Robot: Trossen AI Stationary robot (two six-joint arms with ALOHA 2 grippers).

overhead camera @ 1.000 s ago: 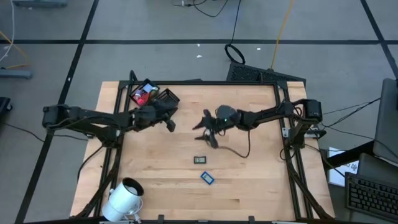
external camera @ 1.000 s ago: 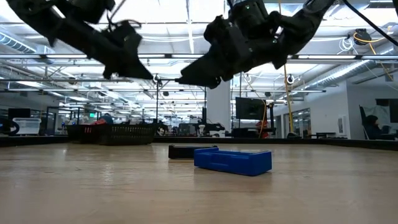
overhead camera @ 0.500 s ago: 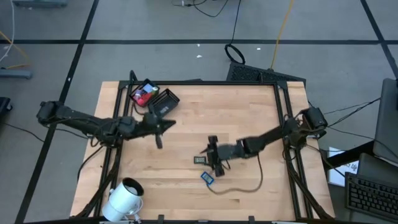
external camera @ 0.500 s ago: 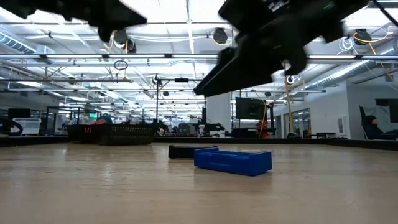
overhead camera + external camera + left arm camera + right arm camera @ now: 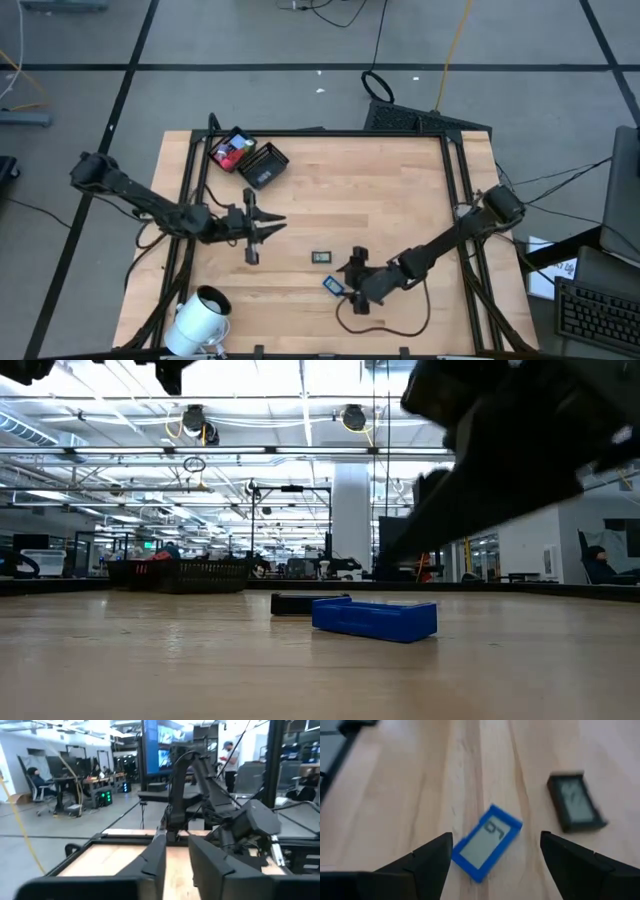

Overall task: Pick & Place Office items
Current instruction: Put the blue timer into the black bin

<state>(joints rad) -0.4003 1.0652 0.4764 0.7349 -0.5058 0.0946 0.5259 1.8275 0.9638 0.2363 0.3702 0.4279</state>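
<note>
Starting at the left edge of the table [image 5: 400, 180]: the left gripper [image 5: 268, 228] hangs over the wood toward the middle, fingers [image 5: 152, 862] nearly together with a thin gap, holding nothing. Back-left corner, a black tray [image 5: 264, 164] with red items [image 5: 229, 152]. Mid-table toward the front edge lies a dark item [image 5: 575, 802], the blue item [image 5: 486, 841] just beside it, and the right gripper [image 5: 495, 857] straddles that blue one, fingers spread wide.

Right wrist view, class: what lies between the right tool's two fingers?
The blue item lies flat on the wooden table between the open right tool fingers, untouched; the right wrist view shows it.
</note>
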